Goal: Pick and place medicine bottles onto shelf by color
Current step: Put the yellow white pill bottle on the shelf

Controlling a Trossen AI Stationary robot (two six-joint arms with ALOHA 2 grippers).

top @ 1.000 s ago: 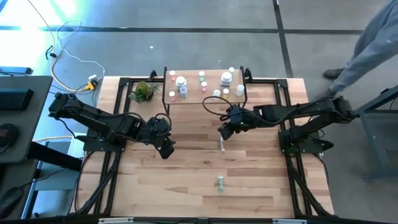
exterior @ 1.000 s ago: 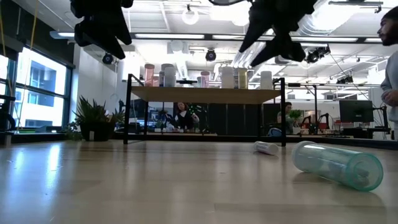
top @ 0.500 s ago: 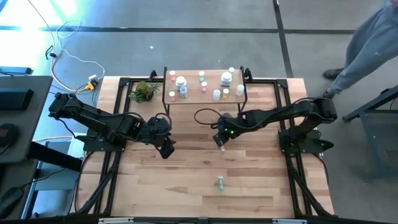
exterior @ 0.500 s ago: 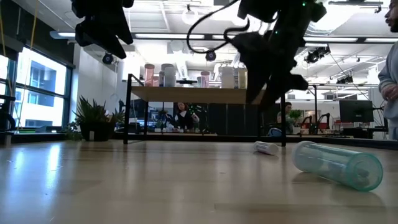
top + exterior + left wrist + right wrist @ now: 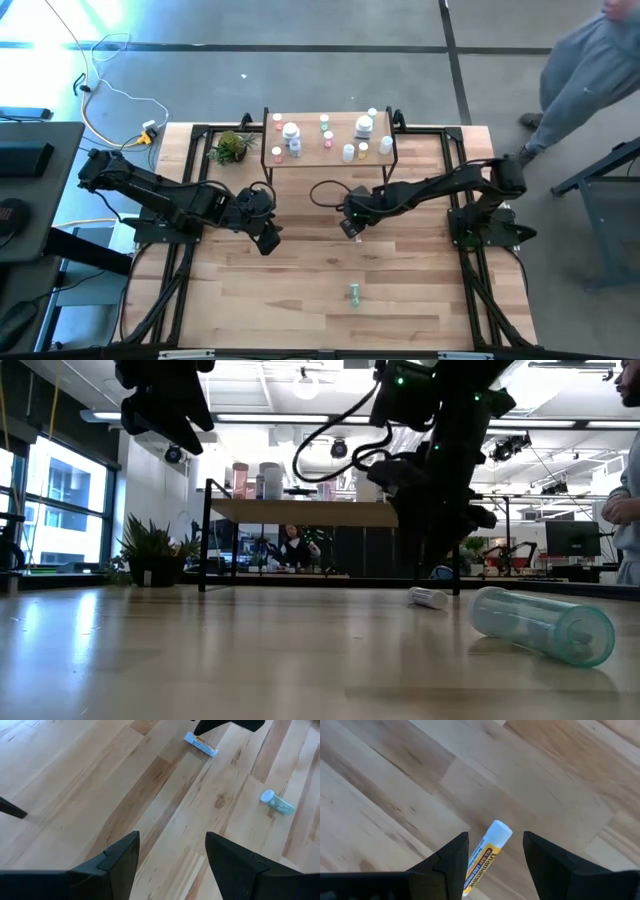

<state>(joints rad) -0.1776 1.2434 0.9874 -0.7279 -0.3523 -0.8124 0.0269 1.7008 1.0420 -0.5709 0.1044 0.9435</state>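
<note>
A small tube with a white cap and yellow label [image 5: 487,851] lies on its side on the table, seen between the fingers of my open right gripper [image 5: 495,857]. That gripper [image 5: 347,228] hangs low over it, just in front of the shelf [image 5: 312,153]; in the low view the tube [image 5: 430,597] lies just below it. A pale green bottle [image 5: 354,293] lies on its side nearer the near edge, also seen as the green bottle [image 5: 545,625]. Several bottles stand on the shelf. My left gripper [image 5: 270,243] waits open above the table's left middle.
A small leafy plant [image 5: 232,147] stands left of the shelf. A person in grey [image 5: 590,70] stands beyond the table's right far corner. Bare wood lies across the table's near half around the green bottle. Black frame rails run along both sides.
My right gripper has come down just in front of the shelf over the white-capped tube, which stayed where it lay. The person at the right has shifted.
</note>
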